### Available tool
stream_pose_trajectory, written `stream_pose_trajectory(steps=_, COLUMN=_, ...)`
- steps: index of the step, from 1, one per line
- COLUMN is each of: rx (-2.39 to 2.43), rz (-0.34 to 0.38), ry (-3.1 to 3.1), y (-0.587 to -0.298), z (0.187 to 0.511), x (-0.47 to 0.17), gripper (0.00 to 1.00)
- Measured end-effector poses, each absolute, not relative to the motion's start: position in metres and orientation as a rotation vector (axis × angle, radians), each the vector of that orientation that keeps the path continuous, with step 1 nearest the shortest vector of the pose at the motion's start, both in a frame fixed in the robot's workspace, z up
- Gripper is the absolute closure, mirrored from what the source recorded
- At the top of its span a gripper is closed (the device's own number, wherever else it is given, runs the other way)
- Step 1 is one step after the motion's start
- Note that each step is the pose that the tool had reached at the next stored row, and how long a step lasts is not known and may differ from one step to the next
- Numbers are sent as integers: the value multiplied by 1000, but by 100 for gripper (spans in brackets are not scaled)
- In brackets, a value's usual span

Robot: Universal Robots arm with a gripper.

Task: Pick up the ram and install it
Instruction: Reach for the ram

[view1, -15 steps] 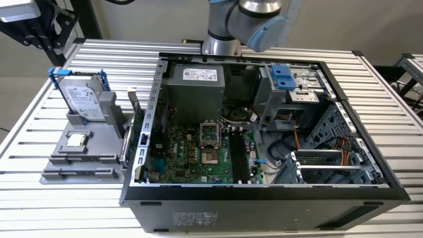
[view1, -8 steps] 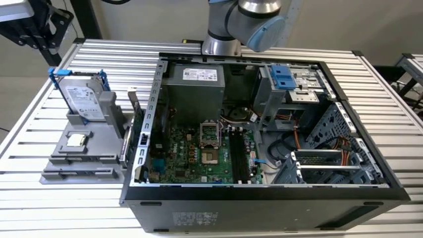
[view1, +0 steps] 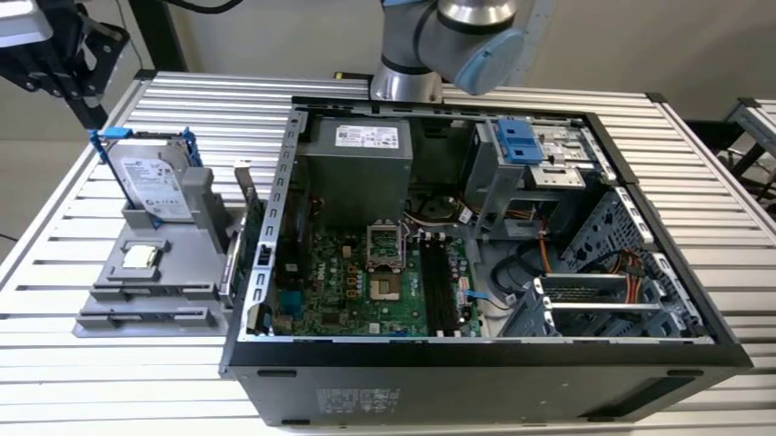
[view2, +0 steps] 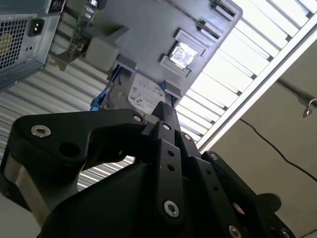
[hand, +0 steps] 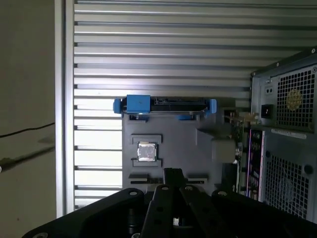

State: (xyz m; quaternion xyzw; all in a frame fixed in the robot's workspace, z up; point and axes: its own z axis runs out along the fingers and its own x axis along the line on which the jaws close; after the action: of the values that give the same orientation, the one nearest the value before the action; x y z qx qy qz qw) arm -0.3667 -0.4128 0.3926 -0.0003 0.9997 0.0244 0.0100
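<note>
Pincer [hand: 172, 173] above gray holder [hand: 168, 134] with upright hard drive [hand: 163, 105], small chip [hand: 146, 151]

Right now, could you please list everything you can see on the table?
table: one, silver slats, under everything
computer case: one, black, open, on the table
motherboard: one, green, inside the case
power supply: one, grey, inside the case at its far end
stand: one, grey, beside the case on the exterior view's left
hard drive: one, silver in a blue frame, upright on the stand
processor chip: one, silver, flat on the stand
arm: one, silver and blue, behind the case
gripper: one, black, over the stand
</note>
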Motion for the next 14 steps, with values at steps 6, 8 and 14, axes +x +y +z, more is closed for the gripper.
stream_pose_trajectory(steps=6, rx=0, rz=76, ry=3121, y=-427, z=393, x=-367, gripper=100)
stream_pose_trajectory(steps=8, rx=0, rz=76, ry=3121, y=-432, z=393, x=-367, gripper=100)
stream_pose_trajectory(steps=14, rx=1, rz=76, ry=3121, y=-448, z=393, x=-369, gripper=100)
